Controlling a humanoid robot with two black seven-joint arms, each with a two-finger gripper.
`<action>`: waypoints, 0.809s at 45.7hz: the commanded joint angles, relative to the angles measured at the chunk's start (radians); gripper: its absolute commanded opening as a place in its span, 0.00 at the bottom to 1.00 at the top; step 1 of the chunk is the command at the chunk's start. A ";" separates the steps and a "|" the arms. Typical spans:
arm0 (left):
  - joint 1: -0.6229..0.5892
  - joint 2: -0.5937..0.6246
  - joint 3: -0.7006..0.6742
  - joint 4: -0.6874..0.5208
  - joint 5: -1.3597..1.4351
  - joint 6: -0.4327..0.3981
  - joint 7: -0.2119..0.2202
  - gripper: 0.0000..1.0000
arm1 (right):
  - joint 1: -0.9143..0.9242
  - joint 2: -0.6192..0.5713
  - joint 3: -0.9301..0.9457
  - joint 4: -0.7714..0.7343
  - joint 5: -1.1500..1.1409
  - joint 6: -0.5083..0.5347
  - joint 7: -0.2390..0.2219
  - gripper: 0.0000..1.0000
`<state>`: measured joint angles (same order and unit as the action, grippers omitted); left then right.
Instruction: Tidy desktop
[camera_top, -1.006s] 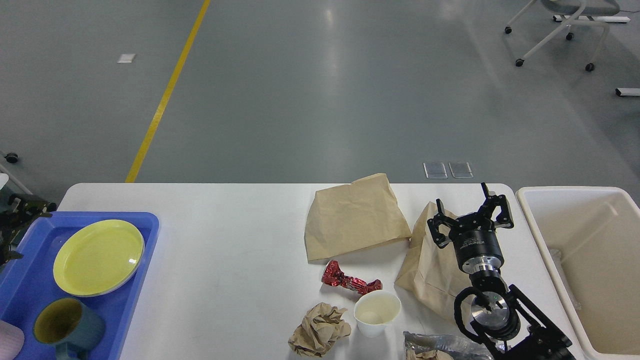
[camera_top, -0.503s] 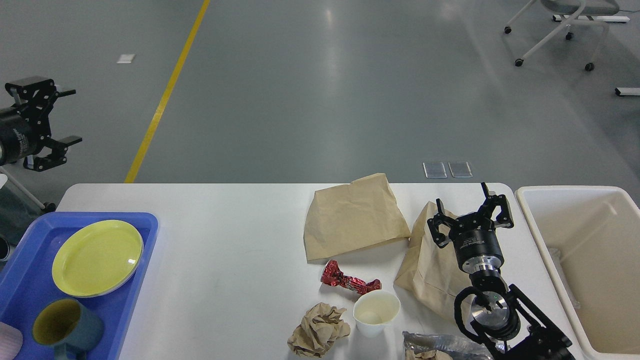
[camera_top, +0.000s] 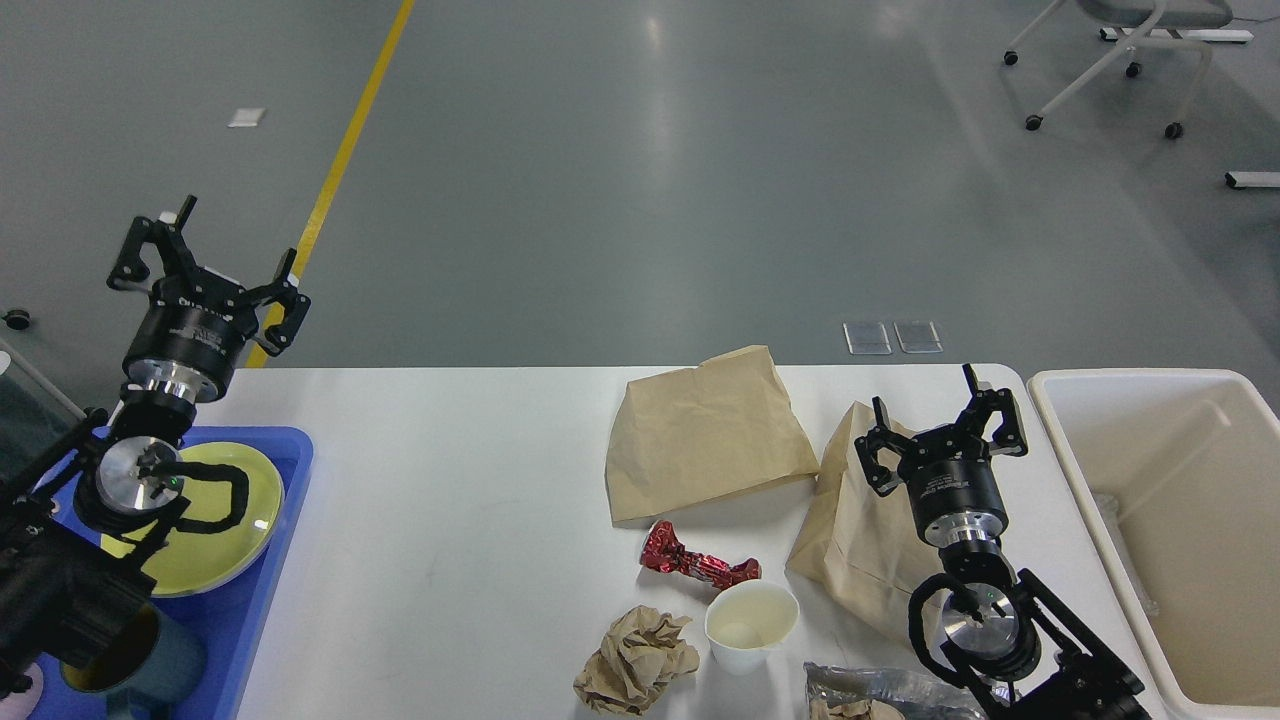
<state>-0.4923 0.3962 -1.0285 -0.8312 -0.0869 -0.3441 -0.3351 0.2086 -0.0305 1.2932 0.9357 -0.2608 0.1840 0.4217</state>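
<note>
The desktop (camera_top: 460, 480) is a wide white tabletop. On it lie two brown paper bags (camera_top: 705, 435) (camera_top: 850, 530), a red foil wrapper (camera_top: 695, 565), a crumpled brown paper ball (camera_top: 637, 660), a white paper cup (camera_top: 750, 625) and a silvery plastic wrapper (camera_top: 880, 692). My right gripper (camera_top: 945, 420) stands open above the right-hand bag, holding nothing. At the left, above the desktop's far corner, my left gripper (camera_top: 205, 262) is raised and open, also holding nothing.
A blue tray (camera_top: 270, 560) at the left holds a yellow plate (camera_top: 215, 555) and a teal mug (camera_top: 165, 665), partly behind my left arm. A cream-white bin (camera_top: 1175, 530) stands off the right end. A wheeled chair (camera_top: 1110, 60) is far back right.
My left arm has swung in from the left edge and risen over the tray, its gripper now level and open. The right arm has not moved.
</note>
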 joint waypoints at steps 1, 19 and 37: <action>0.133 -0.037 -0.137 -0.110 0.055 -0.003 0.086 0.96 | 0.000 0.000 0.000 0.000 0.000 0.000 0.000 1.00; 0.334 -0.065 -0.238 -0.187 0.093 -0.013 0.131 0.96 | 0.000 0.000 0.000 0.000 0.000 0.000 0.000 1.00; 0.322 -0.025 -0.406 -0.190 0.125 -0.101 0.134 0.96 | 0.000 0.000 0.000 0.000 0.000 0.000 0.000 1.00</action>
<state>-0.1517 0.3691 -1.3805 -1.0348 0.0395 -0.4239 -0.2025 0.2086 -0.0302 1.2931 0.9357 -0.2608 0.1840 0.4216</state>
